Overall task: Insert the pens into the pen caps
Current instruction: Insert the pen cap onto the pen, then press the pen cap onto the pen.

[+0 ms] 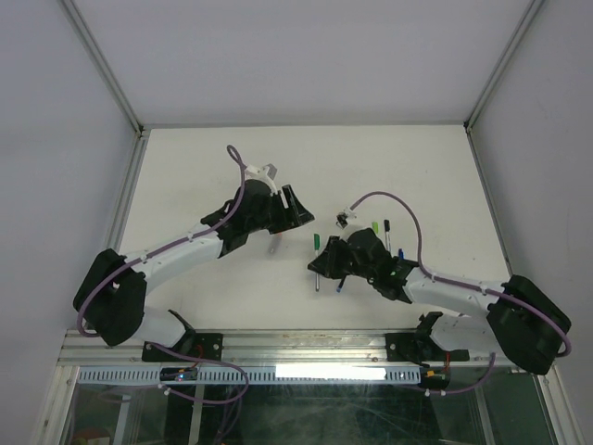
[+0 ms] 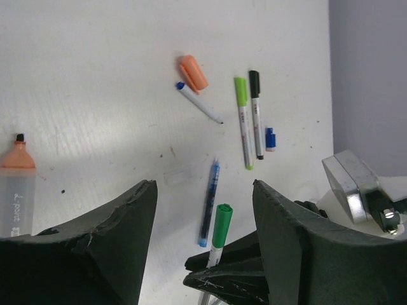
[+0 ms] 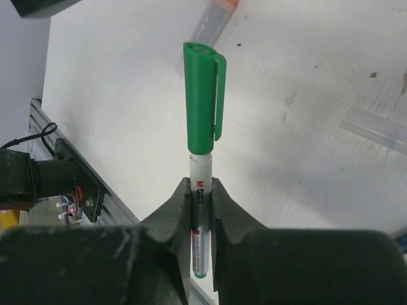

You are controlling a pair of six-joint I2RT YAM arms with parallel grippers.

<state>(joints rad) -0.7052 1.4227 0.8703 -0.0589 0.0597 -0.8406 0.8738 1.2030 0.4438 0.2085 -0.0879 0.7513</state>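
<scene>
A pen with a white barrel and a dark green cap (image 3: 203, 105) on its end stands upright between the fingers of my right gripper (image 3: 201, 190), which is shut on the barrel. In the left wrist view this capped pen (image 2: 221, 227) rises between the wide-apart fingers of my open left gripper (image 2: 203, 185), which touch nothing. On the table beyond lie a blue pen (image 2: 209, 203), a light green pen (image 2: 242, 121), a black pen (image 2: 255, 111), a white pen with a blue end (image 2: 198, 101), an orange cap (image 2: 193, 72) and a small blue cap (image 2: 270, 138).
An orange highlighter (image 2: 16, 181) lies to the left of my left fingers, and a clear cap (image 2: 178, 175) lies near the blue pen. From above, the left gripper (image 1: 292, 206) sits up-left of the right gripper (image 1: 320, 264). White walls enclose the table (image 1: 185, 167).
</scene>
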